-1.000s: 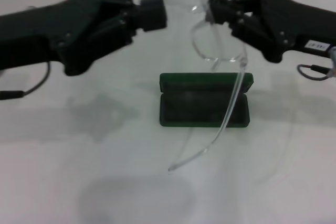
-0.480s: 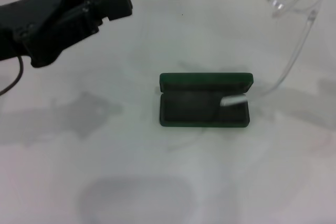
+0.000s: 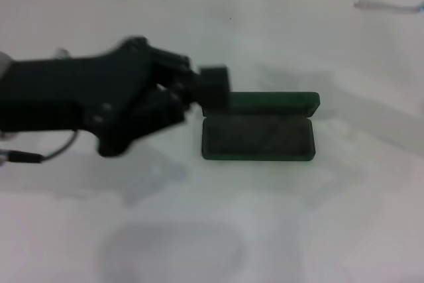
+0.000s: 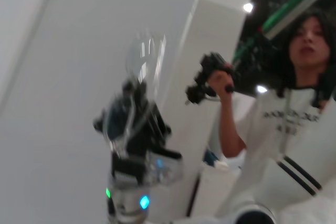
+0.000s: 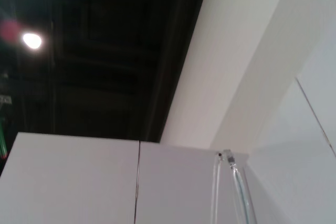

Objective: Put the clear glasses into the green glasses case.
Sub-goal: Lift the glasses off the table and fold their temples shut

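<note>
The green glasses case [image 3: 258,127] lies open on the white table [image 3: 278,230], with its lid standing up at the back and its dark grey inside showing. Nothing is inside it. The left gripper [image 3: 213,87] hangs high over the table just left of the case, and its black tip covers the left end of the lid in the head view. Its fingers are closed. The clear glasses [image 4: 137,95] are up in the air, away from the case. In the left wrist view the right gripper [image 4: 134,121] is raised high and its fingers are closed on the glasses, with the see-through lens sticking up above it. In the right wrist view, two thin clear arms of the glasses [image 5: 233,192] show close to the camera. In the head view, only a small clear tip [image 3: 387,6] shows near the far right edge. A person in a white shirt [image 4: 286,124] stands behind, holding up a black handle.
</note>
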`<state>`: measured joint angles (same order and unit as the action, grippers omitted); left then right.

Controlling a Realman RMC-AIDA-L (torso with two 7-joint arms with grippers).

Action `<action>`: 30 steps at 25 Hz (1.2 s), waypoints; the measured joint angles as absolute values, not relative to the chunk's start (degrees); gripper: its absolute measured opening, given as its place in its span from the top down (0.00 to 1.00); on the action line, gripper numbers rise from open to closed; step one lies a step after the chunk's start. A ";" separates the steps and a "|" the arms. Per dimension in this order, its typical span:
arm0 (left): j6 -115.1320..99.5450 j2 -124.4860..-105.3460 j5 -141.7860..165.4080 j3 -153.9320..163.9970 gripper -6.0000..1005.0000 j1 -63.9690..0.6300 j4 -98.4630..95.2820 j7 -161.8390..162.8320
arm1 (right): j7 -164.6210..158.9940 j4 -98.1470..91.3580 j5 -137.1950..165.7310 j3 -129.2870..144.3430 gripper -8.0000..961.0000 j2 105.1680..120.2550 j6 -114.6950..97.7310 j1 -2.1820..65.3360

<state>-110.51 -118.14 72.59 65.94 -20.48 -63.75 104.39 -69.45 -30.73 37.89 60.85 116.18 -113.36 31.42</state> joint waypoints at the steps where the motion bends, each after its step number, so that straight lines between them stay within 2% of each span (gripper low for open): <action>1: -110.50 -118.61 73.44 66.80 0.95 -20.91 -63.49 104.04 | -69.22 -30.52 37.02 61.28 0.92 116.18 -113.39 31.76; 4: -110.46 -119.46 74.36 68.77 0.95 -22.20 -62.51 103.61 | -67.34 -29.73 34.39 64.07 0.92 116.19 -113.04 32.66; 14: -110.11 -119.69 72.81 73.14 0.95 -26.28 -59.75 102.77 | -58.72 -24.65 31.93 74.02 0.92 116.19 -109.45 36.87; 30: -109.83 -119.48 69.57 68.93 0.95 -26.35 -59.59 101.32 | -55.96 -23.36 32.41 79.93 0.92 116.16 -105.89 37.49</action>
<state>-109.83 -119.48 69.57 68.93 -26.34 -59.59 101.32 -55.96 -23.36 32.42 79.93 116.16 -105.89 37.49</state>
